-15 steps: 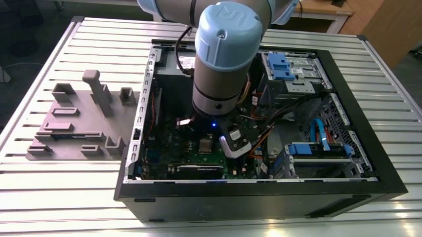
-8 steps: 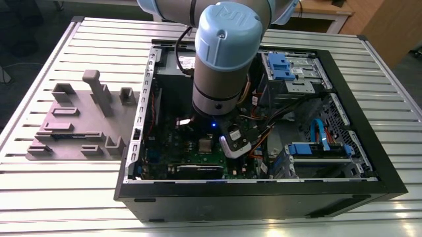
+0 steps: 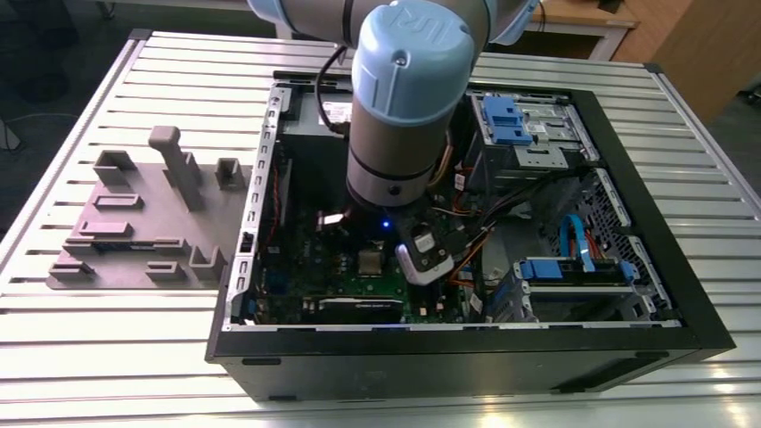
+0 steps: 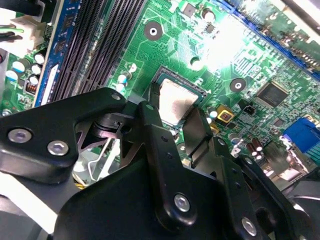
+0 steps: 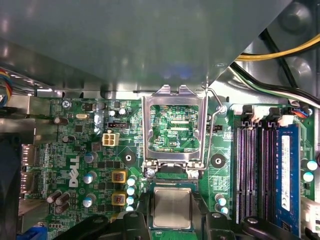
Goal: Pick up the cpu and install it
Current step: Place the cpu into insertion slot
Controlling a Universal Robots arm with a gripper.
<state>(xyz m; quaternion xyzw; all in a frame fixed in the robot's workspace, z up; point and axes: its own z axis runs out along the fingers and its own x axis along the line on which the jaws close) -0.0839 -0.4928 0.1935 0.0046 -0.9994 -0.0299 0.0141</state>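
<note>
The cpu [image 5: 171,207] lies flat in the socket recess, near the middle of the motherboard [image 5: 75,150] — placement appears done. The load plate [image 5: 146,130] is hinged open, so clamping is left. The gripper [image 4: 172,109] hangs directly over the cpu — whether it grips or has let go cannot be told.

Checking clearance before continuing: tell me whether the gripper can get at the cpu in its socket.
Probably yes: the gripper sits right at the cpu, and the socket's retention frame is swung open, off the chip.
</note>
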